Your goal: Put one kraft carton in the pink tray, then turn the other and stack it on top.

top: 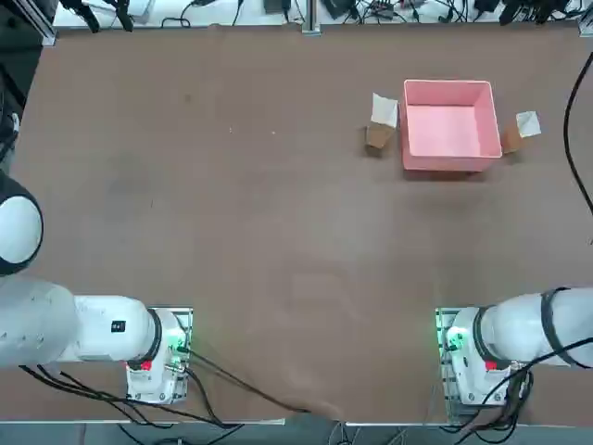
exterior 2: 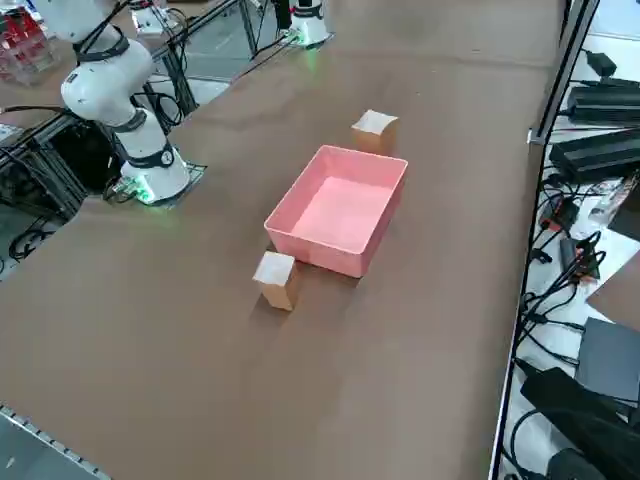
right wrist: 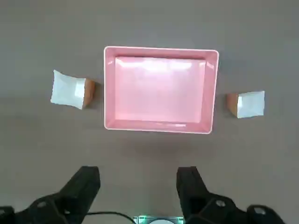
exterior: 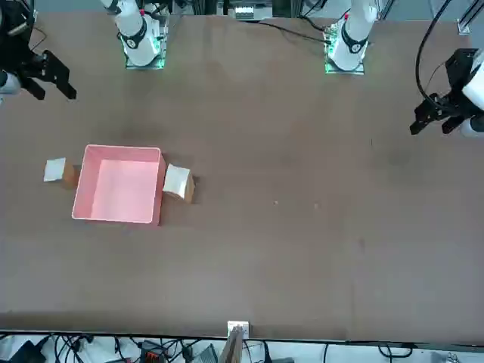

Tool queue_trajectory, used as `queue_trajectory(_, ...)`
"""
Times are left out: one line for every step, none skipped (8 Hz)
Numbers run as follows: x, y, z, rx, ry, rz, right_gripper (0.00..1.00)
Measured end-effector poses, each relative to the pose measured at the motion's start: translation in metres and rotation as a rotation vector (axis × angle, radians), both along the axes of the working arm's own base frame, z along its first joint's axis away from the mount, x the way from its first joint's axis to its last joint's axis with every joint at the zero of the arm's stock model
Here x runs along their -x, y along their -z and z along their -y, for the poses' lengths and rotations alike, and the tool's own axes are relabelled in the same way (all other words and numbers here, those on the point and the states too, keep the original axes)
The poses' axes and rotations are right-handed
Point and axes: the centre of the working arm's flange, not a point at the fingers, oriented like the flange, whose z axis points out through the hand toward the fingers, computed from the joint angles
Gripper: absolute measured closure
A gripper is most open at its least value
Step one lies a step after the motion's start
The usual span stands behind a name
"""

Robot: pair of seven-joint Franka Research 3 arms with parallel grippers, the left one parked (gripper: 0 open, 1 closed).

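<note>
The tray (top: 447,165) sits on the desk (top: 232,232), on the far side from the arm bases and toward the robot's right. One carton (top: 380,123) stands just beside the tray's left wall, apart from it by a narrow gap. The other carton (top: 517,132) stands just beside the tray's right wall. Nothing lies in the tray. The right pincer (right wrist: 138,186) hangs above the desk on the robot's side of the tray, well apart from it, fingers spread

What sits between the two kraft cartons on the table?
The pink tray, empty, lies between one kraft carton and the other kraft carton, clearest in the wrist view. The open right pincer hangs above bare table.
</note>
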Motion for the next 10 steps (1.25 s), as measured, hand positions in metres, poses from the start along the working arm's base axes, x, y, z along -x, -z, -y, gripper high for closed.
queue_trajectory(0.0, 0.0, 0.0, 0.001, 0.0, 0.0, 0.0)
queue_trajectory(0.0, 0.0, 0.0, 0.002, 0.0, 0.0, 0.0)
queue_trajectory(0.0, 0.0, 0.001, 0.002, 0.001, 0.001, 0.0)
queue_trajectory(-0.001, 0.001, 0.001, 0.003, 0.001, -0.001, 0.0)
queue_trajectory(-0.005, 0.007, -0.002, 0.003, -0.005, -0.007, 0.0)
queue_trajectory(-0.013, 0.017, -0.014, 0.002, -0.024, -0.01, 0.0)
queue_trajectory(-0.024, 0.032, -0.038, 0.002, -0.064, -0.005, 0.0)
queue_trajectory(-0.037, 0.053, -0.07, 0.002, -0.1, 0.002, 0.0)
queue_trajectory(-0.049, 0.077, -0.102, 0.003, -0.105, 0.007, 0.0)
queue_trajectory(-0.059, 0.103, -0.135, 0.005, -0.08, 0.012, 0.0)
